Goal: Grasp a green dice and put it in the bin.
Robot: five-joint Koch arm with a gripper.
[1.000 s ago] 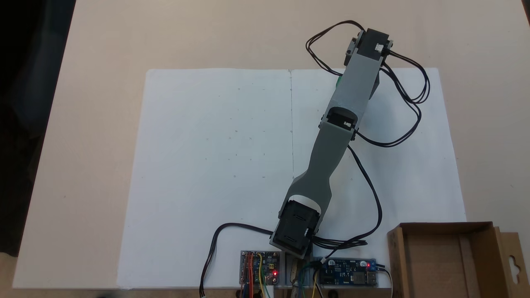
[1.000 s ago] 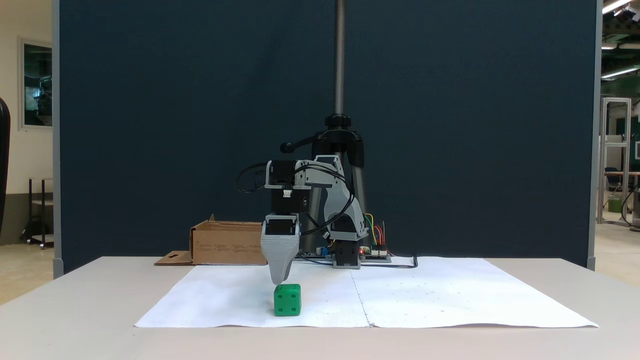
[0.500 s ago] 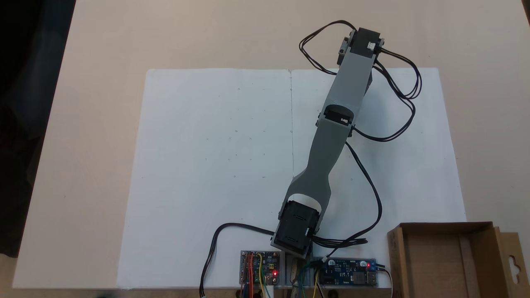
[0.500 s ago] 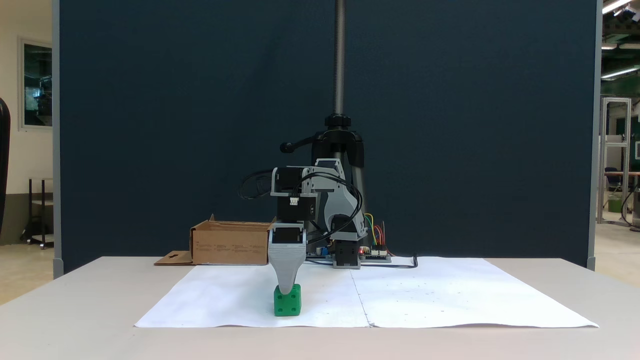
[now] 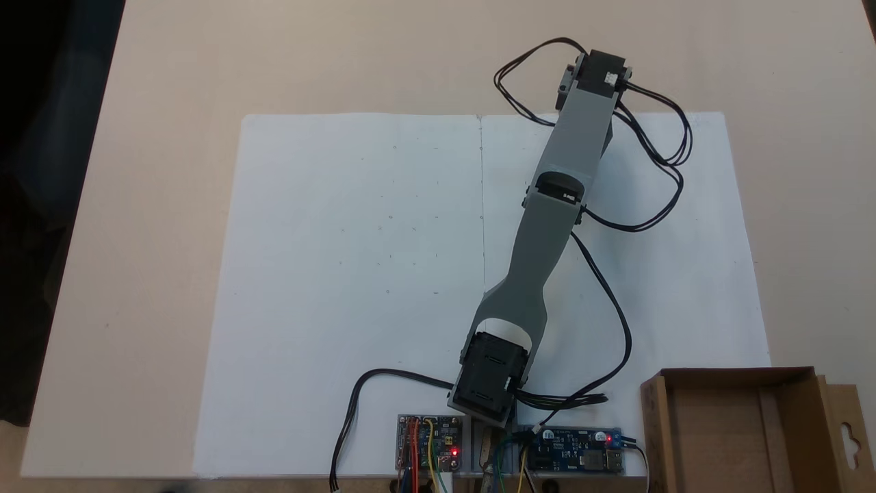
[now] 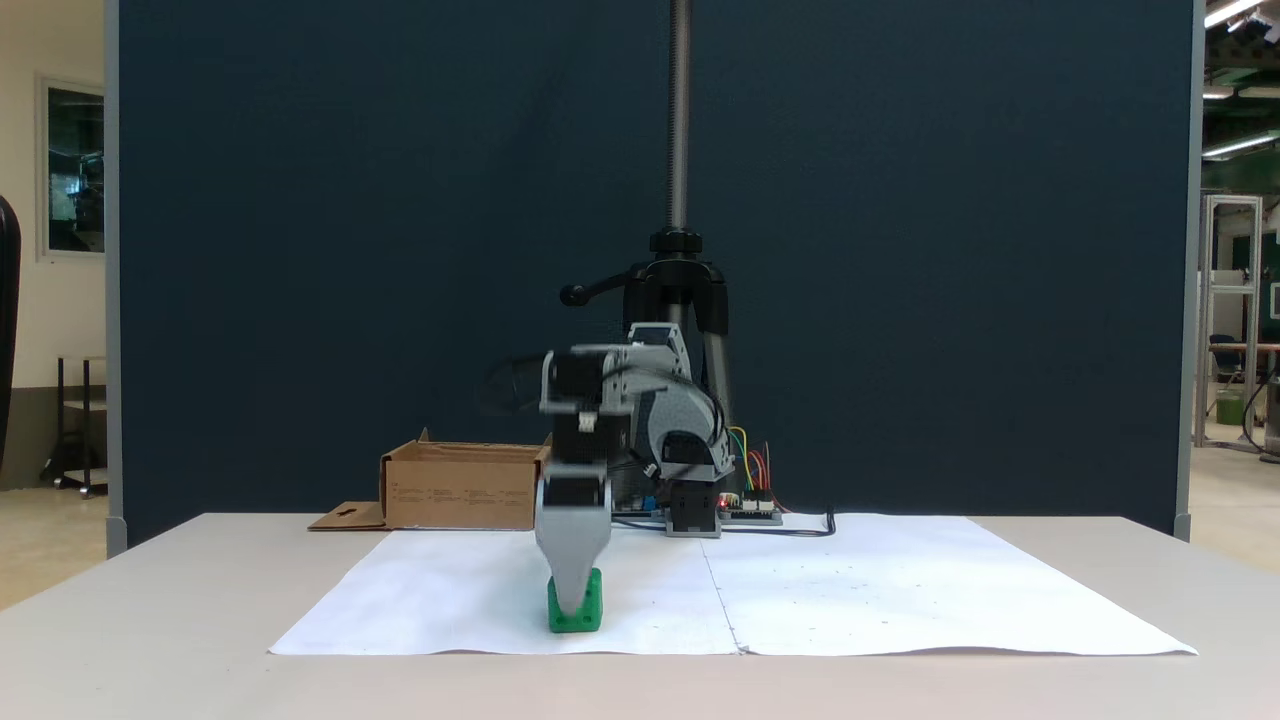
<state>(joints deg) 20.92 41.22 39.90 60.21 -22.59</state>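
the green dice [image 6: 589, 611] is seen in a fixed view resting on the white paper [image 6: 900, 590], near that sheet's front edge and left of its centre crease. the gripper [image 6: 572, 600] is lowered straight down over the dice, its grey tapered front covering most of the cube's near face, so that green shows at the right side and along the bottom. the fingers lie one behind the other from this side and are blurred, so whether they are spread or closed on the dice cannot be told.

from above, the arm [image 5: 547, 219] is stretched from its base at the near edge of the tabletop [image 5: 171, 68] toward the far right corner of the paper [image 5: 342, 239]; the dice and fingers are hidden beneath the wrist there.

the bin [image 5: 797, 394] stands at the near right corner of the tabletop in that top view, on the paper's corner, open side up, with its hang-hole flap folded outward. from the front it [image 6: 455, 487] is seen at the back left, behind the gripper and well apart from the dice.
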